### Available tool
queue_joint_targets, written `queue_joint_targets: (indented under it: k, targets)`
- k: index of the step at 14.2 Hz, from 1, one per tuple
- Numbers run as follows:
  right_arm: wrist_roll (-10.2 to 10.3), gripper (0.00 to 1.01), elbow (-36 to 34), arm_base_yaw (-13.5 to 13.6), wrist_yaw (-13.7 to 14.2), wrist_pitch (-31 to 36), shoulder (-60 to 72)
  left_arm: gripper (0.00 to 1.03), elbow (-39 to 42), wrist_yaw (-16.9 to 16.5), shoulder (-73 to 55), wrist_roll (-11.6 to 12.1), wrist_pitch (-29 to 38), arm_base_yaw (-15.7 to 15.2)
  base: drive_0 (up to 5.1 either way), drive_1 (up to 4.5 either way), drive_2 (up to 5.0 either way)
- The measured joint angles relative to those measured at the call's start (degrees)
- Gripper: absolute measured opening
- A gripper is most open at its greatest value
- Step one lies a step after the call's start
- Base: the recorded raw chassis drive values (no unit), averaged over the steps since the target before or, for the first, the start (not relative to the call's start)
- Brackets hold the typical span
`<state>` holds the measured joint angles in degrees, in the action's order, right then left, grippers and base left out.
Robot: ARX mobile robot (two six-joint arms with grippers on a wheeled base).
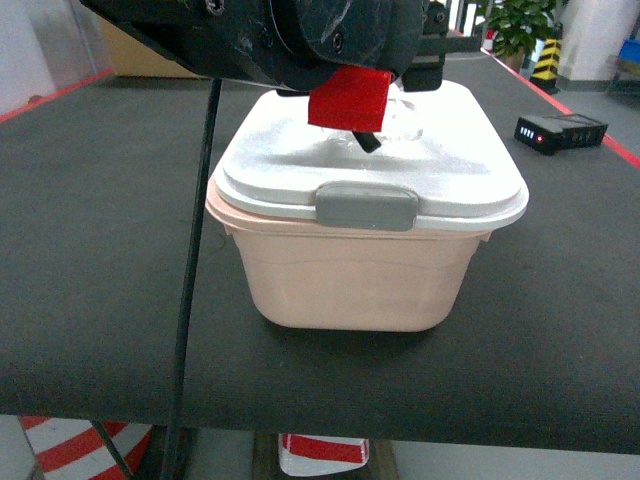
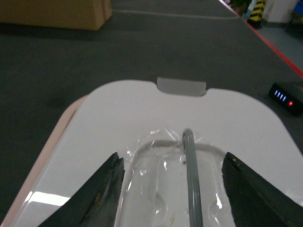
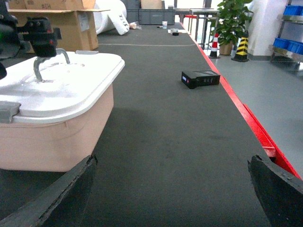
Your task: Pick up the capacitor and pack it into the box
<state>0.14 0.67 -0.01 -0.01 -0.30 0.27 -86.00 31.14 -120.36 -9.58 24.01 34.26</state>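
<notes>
I had the box [image 1: 350, 270] sitting on the dark surface [image 1: 90, 250] right in front of the base, its white lid [image 1: 300, 160] down and the near grey latch [image 1: 366, 207] apparently closed. The left gripper [image 2: 170, 189] hung over the lid with its fingers [image 2: 102, 194] spread wide on either side of the grey handle [image 2: 191, 189], which stood upright from a recess that looked covered in clear film. The right gripper [image 3: 170, 198] sat low over the surface to the side of the box, fingers wide apart and holding nothing. I could not find a capacitor in any view, so I could not say where it lay. My worry was the lid: if the latches were in fact locked, pulling up on the handle would lift the whole box, which looked light and could tip or slide. The handle was thin and seemed smooth, so fingers closing slightly off-centre might slip off it or snag the film. The black battery pack [image 1: 558, 131] lay well apart to the right, so I judged it no hazard, unless the right arm swept that way.
</notes>
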Motion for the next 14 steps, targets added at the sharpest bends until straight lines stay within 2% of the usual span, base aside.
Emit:
queue_joint_targets:
  k: [3, 5, 8, 12, 14]
  targets:
    - [0.0, 0.98, 0.0, 0.0, 0.0, 0.0, 0.0, 0.82, -0.1, 0.5, 2.0, 1.5, 3.1, -0.8, 0.0, 0.00, 0.0]
    - [0.0, 0.98, 0.0, 0.0, 0.0, 0.0, 0.0, 0.99, -1.4, 1.6, 4.0, 3.9, 5.9, -2.4, 0.0, 0.00, 0.0]
    - [0.0, 0.98, 0.0, 0.0, 0.0, 0.0, 0.0, 0.98, -0.6, 2.6, 7.6, 6.1, 9.6, -6.8, 0.0, 0.00, 0.0]
    - [0.0, 0.98, 0.0, 0.0, 0.0, 0.0, 0.0, 0.98, 9.5, 1.7, 15.9, 9.4, 15.1, -13.3, 0.0, 0.00, 0.0]
    - [0.0, 0.98, 0.0, 0.0, 0.0, 0.0, 0.0, 0.98, 13.9, 0.8, 19.3, 9.7, 14.8, -15.6, 0.0, 0.00, 0.0]
